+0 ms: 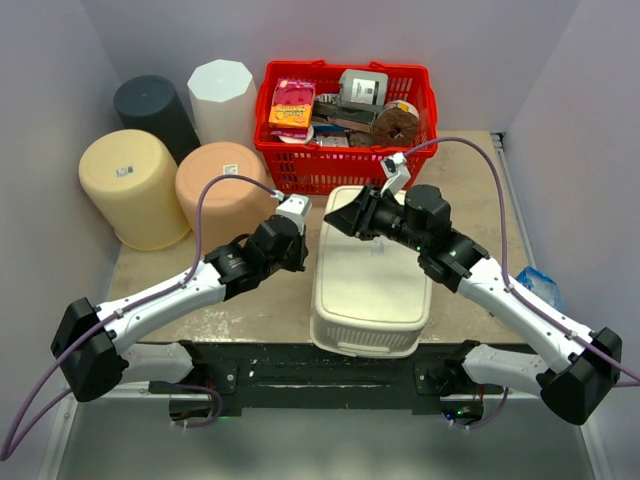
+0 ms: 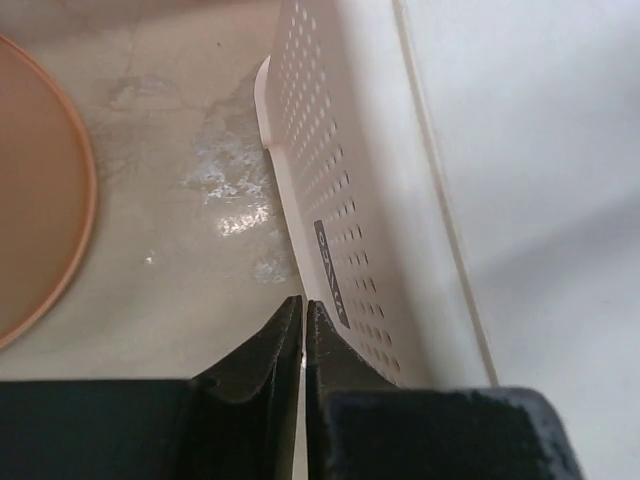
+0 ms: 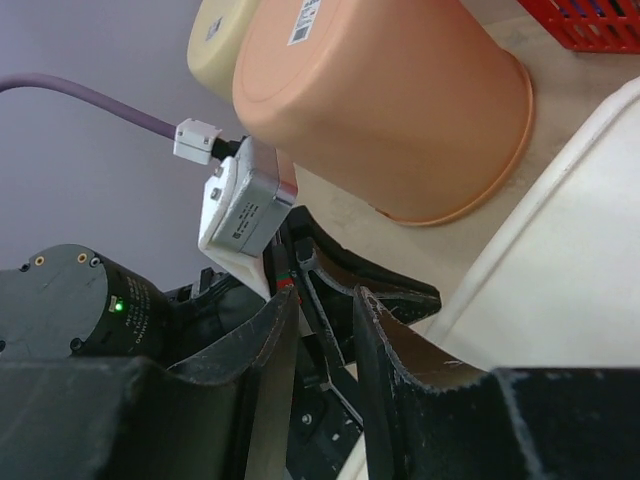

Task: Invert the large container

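The left hand (image 2: 303,312) is pinching down to a hairline slit, and the container's lip (image 2: 268,110) is running straight into that slit. The container (image 1: 370,280) is lying base-up on the surface (image 2: 180,250), immediately right of this hand. Its mouth is facing down and its long axis is running from the arms' side away toward the basket (image 1: 300,168). The right hand (image 3: 326,295) is hovering over the container's far left corner, its fingers standing moderately apart and gripping nothing. One container and one red basket are showing, the basket beyond both hands. Four upturned tubs are sitting left of the left hand: orange tub (image 3: 400,100), yellow tub (image 1: 130,185), black tub (image 1: 150,100), white tub (image 1: 222,95).
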Controlling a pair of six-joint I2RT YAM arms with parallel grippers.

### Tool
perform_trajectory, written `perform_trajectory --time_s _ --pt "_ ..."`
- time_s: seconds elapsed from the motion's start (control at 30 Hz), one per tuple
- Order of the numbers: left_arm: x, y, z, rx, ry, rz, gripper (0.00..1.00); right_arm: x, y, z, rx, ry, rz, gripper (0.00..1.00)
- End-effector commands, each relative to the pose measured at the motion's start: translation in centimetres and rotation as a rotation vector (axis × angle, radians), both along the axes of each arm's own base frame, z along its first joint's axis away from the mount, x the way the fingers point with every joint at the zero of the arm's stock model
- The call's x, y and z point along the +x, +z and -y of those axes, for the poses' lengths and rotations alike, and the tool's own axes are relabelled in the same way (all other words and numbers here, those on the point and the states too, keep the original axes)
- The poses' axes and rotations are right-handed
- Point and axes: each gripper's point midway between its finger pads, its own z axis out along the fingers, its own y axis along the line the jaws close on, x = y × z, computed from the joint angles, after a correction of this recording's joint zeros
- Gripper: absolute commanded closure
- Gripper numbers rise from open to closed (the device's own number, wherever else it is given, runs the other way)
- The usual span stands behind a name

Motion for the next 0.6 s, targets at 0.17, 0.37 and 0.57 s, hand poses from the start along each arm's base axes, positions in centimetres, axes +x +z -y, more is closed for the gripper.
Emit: perform_trajectory --time_s 0.17,0.37,0.57 --pt "0.8 0.7 2.1 -0.104 0.003 -0.001 0.91 0.4 -1.3 1.4 -0.074 -0.065 -0.006 0.67" --pt "0.1 6.0 1.3 -0.175 -0.026 0.096 0.63 1.3 -0.2 10.5 -0.376 -0.414 0.004 0.27" --pt "-1.3 10.7 1.8 -0.277 -0.120 0.172 0.33 -0.4 -3.6 18.9 -0.562 -0.667 -0.145 0.14"
